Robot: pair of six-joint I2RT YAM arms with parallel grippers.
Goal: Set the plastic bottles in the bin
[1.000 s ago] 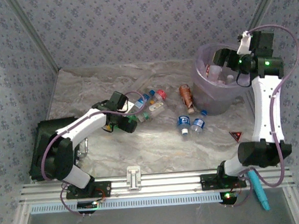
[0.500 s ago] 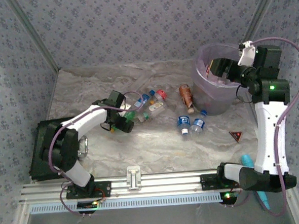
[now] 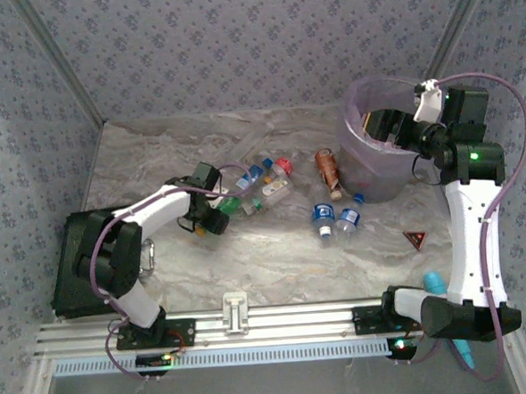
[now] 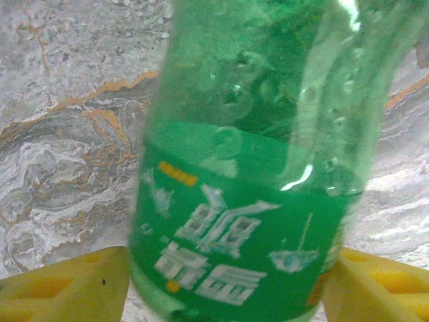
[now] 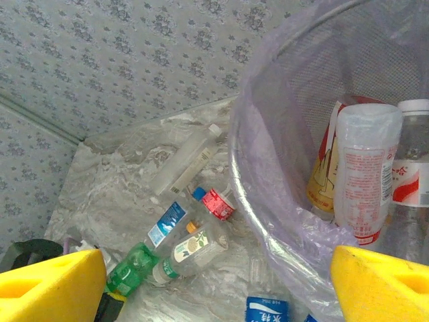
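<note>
Flower-patterned walls (image 3: 236, 47) enclose a marbled table (image 3: 276, 259). At left, the left gripper (image 4: 228, 285) is closing around a green bottle (image 4: 248, 201), its pads (image 4: 74, 285) not yet gripping it. Loose bottles (image 3: 271, 186) lie mid-table. At right, the bin (image 3: 373, 177) holds several more. The right gripper (image 5: 218, 288) hangs above its rim, wide open and empty.
</note>
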